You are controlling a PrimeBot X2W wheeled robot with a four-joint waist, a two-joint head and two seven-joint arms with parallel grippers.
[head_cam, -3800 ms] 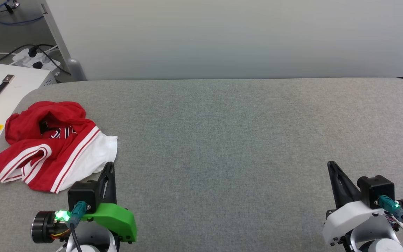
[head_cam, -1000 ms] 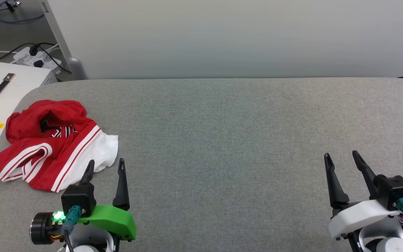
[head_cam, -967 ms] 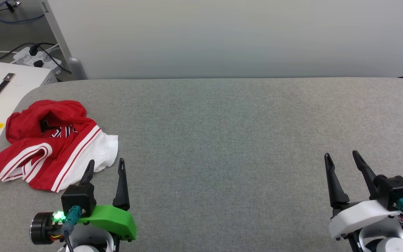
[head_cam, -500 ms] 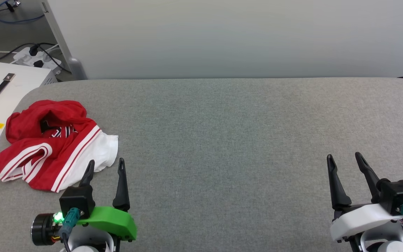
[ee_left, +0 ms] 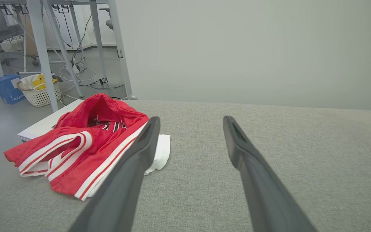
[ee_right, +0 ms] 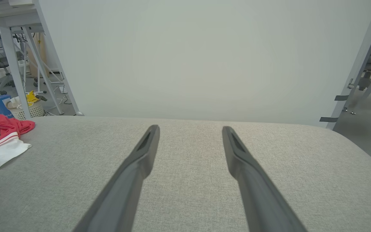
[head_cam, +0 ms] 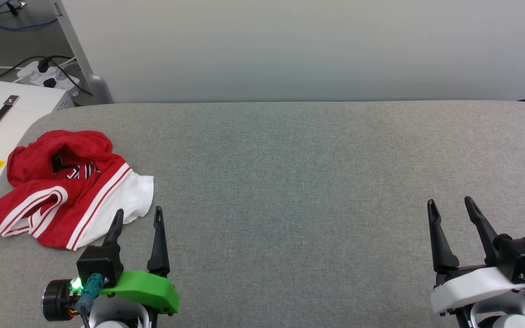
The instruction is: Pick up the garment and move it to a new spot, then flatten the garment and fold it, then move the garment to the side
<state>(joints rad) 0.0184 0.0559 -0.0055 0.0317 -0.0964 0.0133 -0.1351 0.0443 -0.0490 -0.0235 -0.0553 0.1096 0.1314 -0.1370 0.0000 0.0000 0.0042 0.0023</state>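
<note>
Your garment [head_cam: 69,189] lies crumpled at the far left of the grey padded table [head_cam: 299,173], near its edge. Just beside it your left gripper [head_cam: 138,217] hovers with fingers spread, holding nothing. Well apart, your right gripper [head_cam: 449,205] is likewise spread and empty.

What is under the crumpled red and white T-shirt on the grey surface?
The garment rests on the grey padded surface, near its left edge, beside a white box. Whatever lies directly beneath is covered by the bunched cloth, so it cannot be seen.
</note>
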